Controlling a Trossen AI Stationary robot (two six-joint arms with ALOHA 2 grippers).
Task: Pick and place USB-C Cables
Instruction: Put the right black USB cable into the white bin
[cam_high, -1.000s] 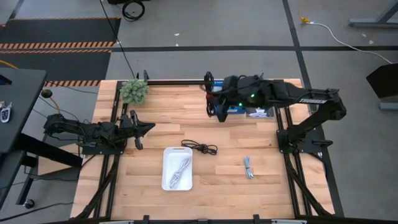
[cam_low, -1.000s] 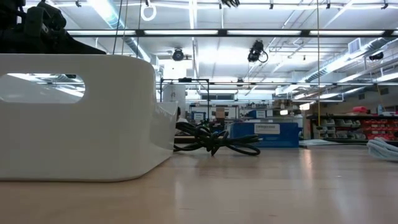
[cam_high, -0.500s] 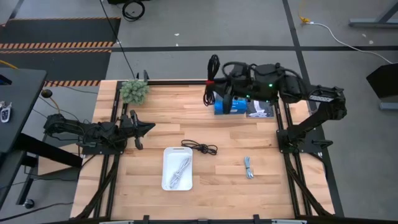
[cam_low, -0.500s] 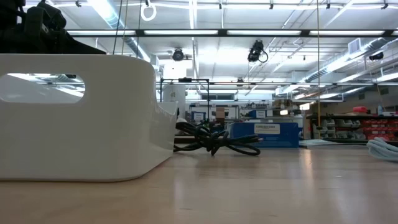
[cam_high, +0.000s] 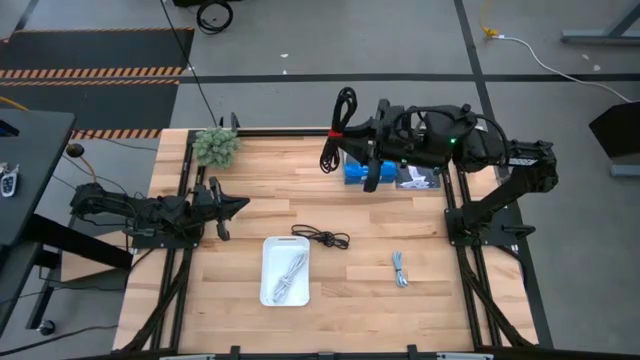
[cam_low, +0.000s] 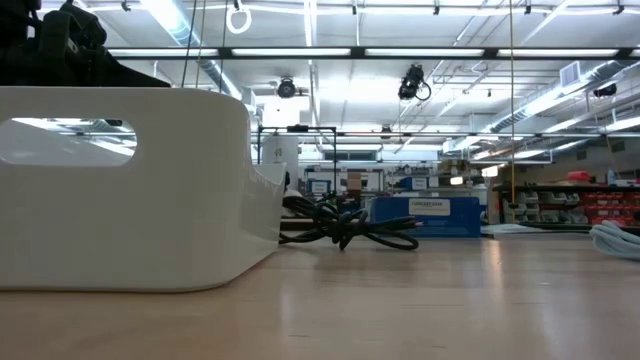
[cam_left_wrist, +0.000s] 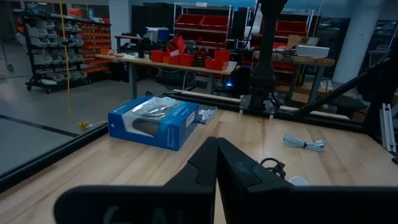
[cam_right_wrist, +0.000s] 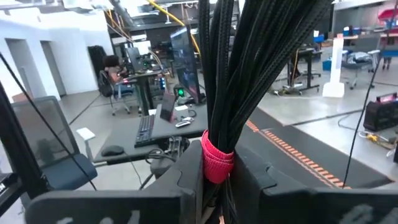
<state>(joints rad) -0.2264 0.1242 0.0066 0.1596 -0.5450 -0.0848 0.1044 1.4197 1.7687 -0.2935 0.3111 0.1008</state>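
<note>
White tray (cam_high: 268, 272), blue box (cam_high: 355, 172), plant (cam_high: 216, 146)

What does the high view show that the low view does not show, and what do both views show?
Only the high view shows the right pincer shut on the black cable with red band, lifted above the table's far edge, the idle left pincer, and the white cable in the tray. Only the low view shows the room's ceiling lights. Both show the tray, the black cable, the blue box and the pale cable.

The right hand (cam_high: 350, 133) grips the black cable with red band (cam_high: 338, 127) above the table's far edge (cam_high: 290, 131).
</note>
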